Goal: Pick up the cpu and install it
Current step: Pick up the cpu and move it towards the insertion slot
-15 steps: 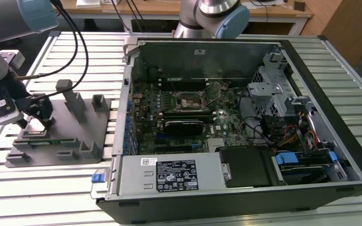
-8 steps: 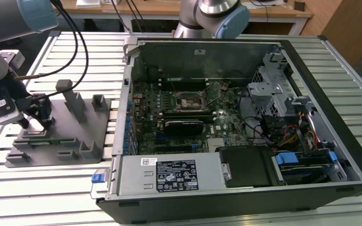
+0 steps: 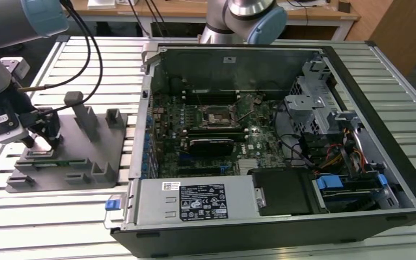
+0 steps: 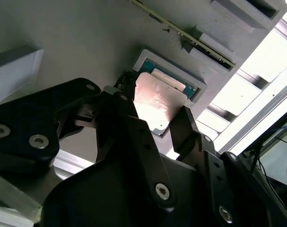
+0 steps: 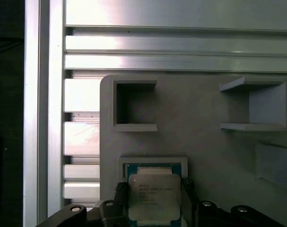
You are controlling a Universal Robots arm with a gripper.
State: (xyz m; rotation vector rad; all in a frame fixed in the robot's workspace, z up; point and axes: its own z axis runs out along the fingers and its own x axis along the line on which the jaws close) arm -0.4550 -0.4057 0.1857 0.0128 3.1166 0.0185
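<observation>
Most likely a robotics lab or test workshop. A table (image 3: 49, 222) of ribbed aluminium slats carries an opened desktop computer case (image 3: 266, 241) and a grey moulded fixture plate (image 3: 49, 181). An industrial robot arm (image 3: 248, 19) with blue joint caps rises behind, and wooden desks (image 3: 179, 12) with trailing cables stand at the back.

The cpu (image 5: 155, 198) (image 4: 157, 101) is a flat square chip with a pale silver metal lid, dark print on top and a thin green rim. In both wrist views it faces lid-up at the square framed pocket (image 5: 152, 161) of the grey holder plate (image 5: 204, 132). Whether it is seated or raised is unclear.
</observation>
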